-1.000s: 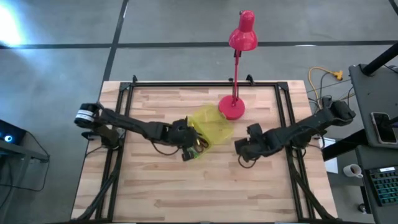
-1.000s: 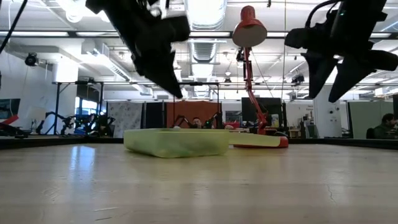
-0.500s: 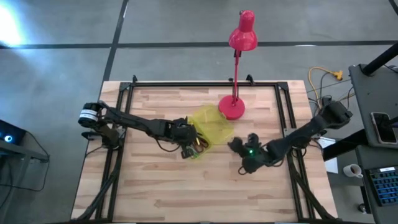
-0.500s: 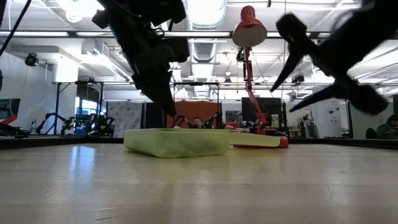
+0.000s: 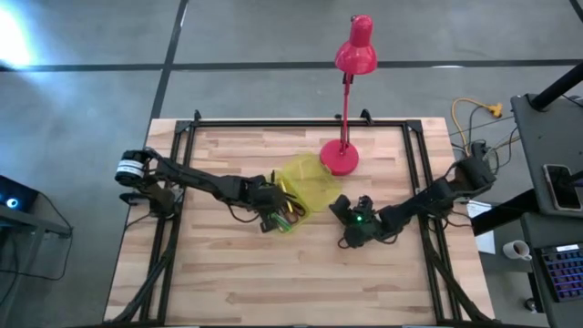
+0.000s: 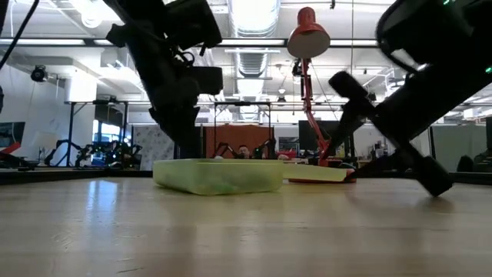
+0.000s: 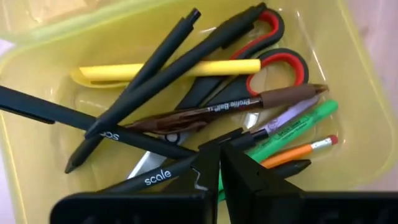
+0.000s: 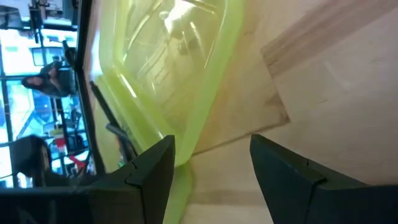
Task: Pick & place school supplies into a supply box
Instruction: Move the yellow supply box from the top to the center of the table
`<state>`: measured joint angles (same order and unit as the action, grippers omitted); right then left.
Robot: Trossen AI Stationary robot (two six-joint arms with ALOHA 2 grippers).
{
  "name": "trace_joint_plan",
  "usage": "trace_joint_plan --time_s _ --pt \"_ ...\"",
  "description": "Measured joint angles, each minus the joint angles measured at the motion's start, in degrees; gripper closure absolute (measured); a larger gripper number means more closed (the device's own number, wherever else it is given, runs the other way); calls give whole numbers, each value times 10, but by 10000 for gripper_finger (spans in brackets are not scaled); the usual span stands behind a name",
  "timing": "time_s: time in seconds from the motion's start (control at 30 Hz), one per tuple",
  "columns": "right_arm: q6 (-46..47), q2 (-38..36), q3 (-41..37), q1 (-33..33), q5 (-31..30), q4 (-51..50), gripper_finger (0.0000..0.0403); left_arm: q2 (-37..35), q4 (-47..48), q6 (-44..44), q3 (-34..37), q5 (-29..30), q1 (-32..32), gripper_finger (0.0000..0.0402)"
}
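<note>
The translucent yellow-green supply box [image 5: 290, 208] lies open on the table, its lid [image 5: 314, 187] flat beside the tray. In the tray [image 7: 37, 56] lie dark pens, a yellow pen [image 7: 168, 70], a green pen, an orange pencil [image 7: 298, 151] and red-handled scissors [image 7: 273, 59]. My left gripper [image 7: 221, 152] is shut and points down into the tray [image 6: 219, 175], just over a black pen [image 7: 155, 177]. My right gripper [image 5: 342, 223] is open and tipped on its side, low over the table by the lid's rim [image 8: 211, 93]. My left gripper has its shut fingertips [image 7: 211, 158] right above the black pen [image 7: 155, 177] in the tray, coming from above. I cannot tell whether they touch it.
The red desk lamp stands with its round base [image 5: 339, 159] just beyond the lid, its stem and head [image 6: 307, 38] rising over the table's far edge. Bare wood lies on the near half of the table [image 5: 291, 282]. People and equipment show in the room behind.
My left gripper has gone down into the tray, staying shut. My right gripper has dropped from well above the table to near its surface, moved left toward the box lid and tipped onto its side, fingers open throughout. The box has not moved.
</note>
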<state>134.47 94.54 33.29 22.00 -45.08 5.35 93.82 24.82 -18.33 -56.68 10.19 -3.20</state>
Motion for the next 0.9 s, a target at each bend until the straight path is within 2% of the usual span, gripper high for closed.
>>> trace_joint_plan --time_s 0.17,0.6,0.9 --pt "-5 22 1 -24 15 15 202 0 -2 -7 10 -12 0 402" --pt "5 13 -4 -97 16 13 202 1 -2 -8 18 -13 0 402" --pt "-31 11 -5 -138 14 19 202 1 -2 -7 17 -13 0 402"
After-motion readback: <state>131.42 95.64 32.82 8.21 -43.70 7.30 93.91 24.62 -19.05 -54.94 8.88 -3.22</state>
